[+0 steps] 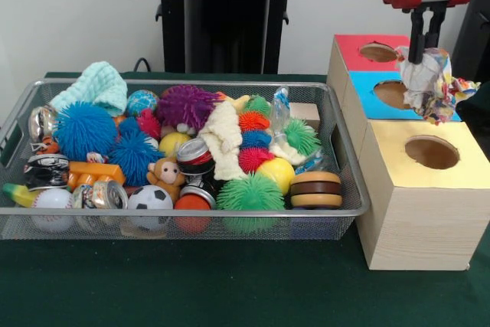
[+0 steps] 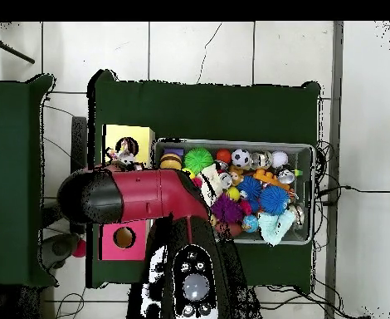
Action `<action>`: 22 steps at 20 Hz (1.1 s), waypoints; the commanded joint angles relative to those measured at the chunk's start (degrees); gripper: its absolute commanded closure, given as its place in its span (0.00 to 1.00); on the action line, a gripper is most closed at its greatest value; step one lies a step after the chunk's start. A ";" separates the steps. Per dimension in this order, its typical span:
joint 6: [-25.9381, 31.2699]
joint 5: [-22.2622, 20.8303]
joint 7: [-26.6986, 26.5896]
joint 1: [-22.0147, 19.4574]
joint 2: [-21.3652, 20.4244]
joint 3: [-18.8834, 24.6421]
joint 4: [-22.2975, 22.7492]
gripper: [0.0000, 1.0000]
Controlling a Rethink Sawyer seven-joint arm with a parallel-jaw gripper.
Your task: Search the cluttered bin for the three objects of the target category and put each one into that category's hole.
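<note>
Now | plastic wrapper (image 1: 430, 82) apparently hangs clamped in tool (image 1: 426, 55) | over yellow hole

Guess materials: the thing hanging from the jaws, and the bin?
Wrapper: looks like thin crumpled plastic, white with multicolour patches. Gripper is shut on it, over the yellow hole. Bin: silver wire mesh with a rounded metal rim, slightly shiny.

A red and black arm (image 2: 144, 198) is seen stretched across a green tabletop (image 2: 207, 108) from the bottom. A bin (image 2: 308, 149) packed with toys lies right of it. Yellow (image 2: 125, 134) and red (image 2: 115, 242) box tops are visible beside the arm.
</note>
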 commanded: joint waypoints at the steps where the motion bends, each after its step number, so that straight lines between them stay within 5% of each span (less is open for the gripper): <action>1: -3.74 2.22 13.83 -0.12 2.54 -1.25 1.71 1.00; 22: -8.60 3.60 11.11 -0.07 8.30 0.49 -1.59 1.00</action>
